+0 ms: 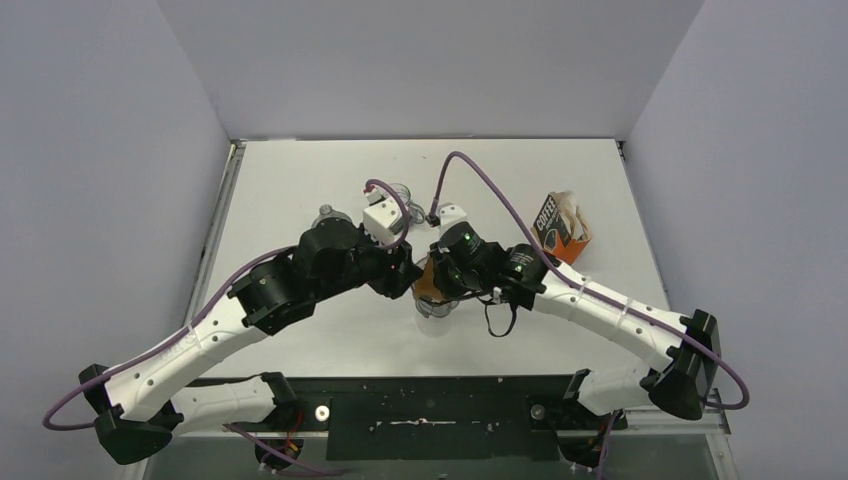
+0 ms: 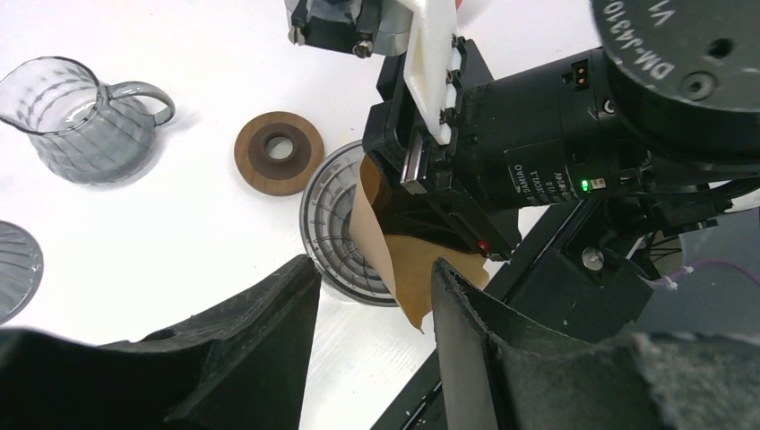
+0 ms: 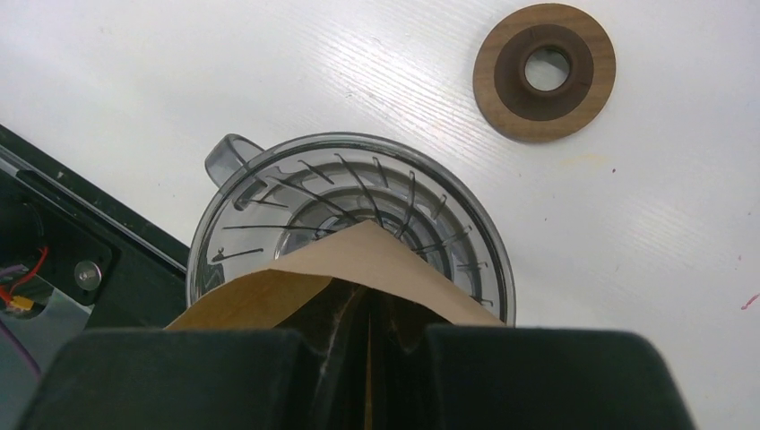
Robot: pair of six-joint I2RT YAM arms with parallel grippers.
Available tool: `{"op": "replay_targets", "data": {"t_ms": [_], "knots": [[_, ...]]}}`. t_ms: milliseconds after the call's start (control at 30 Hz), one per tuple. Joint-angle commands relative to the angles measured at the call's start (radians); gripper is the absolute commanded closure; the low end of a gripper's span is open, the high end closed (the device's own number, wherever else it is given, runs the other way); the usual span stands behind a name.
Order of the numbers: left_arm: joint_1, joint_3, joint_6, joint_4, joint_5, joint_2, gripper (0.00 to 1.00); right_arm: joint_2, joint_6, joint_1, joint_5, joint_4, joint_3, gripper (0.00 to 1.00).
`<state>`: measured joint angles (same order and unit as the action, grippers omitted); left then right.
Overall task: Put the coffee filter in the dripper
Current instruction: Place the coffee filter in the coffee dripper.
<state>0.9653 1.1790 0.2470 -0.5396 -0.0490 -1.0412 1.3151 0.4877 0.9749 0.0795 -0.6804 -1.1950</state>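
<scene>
two hands meet over the dripper [image 3: 385, 193], which stands upright on the counter [image 3: 161, 63]. the right hand [image 3: 367, 358] is pinched tight on the coffee filter [image 3: 358, 264]. here that is a tan-brown paper cone, opened out. it is held above the dripper's mouth with its pointed end over the ribbed inside, not seated yet. the left hand [image 2: 376, 296] has its fingers about half apart with nothing between them, just beside the filter's lower corner.

step in hand, as i judge it: get the paper down into the cone. to do it well:
- centre the point over the dripper's middle and lower it straight.
- have the left hand press or spread the paper against the ribbed wall before the right lets go, or it may spring back out or nudge the dripper over.

pose: both forearms reach in from the sides with wrists bent down, and the hands are nearly touching mid-counter. a wooden ring [image 3: 544, 72] lies near the dripper, not on it. a glass jug [image 2: 76, 121] stands well apart.
</scene>
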Motion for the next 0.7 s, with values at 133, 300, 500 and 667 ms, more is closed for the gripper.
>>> {"op": "replay_targets", "data": {"t_ms": [133, 300, 500, 667], "knots": [[0.001, 0.025, -0.023, -0.007, -0.038, 0.049, 0.53, 0.07, -0.025, 0.001, 0.015, -0.087, -0.103, 1.0], [0.0, 0.007, -0.023, -0.004, -0.036, 0.058, 0.53, 0.109, -0.036, 0.008, 0.009, -0.149, -0.145, 0.95], [0.0, -0.006, -0.025, 0.002, -0.027, 0.058, 0.53, 0.151, -0.05, 0.008, -0.021, -0.199, -0.165, 0.88], [0.002, -0.016, -0.026, 0.007, -0.018, 0.057, 0.53, 0.176, -0.056, 0.01, -0.044, -0.216, -0.168, 0.81]]}}
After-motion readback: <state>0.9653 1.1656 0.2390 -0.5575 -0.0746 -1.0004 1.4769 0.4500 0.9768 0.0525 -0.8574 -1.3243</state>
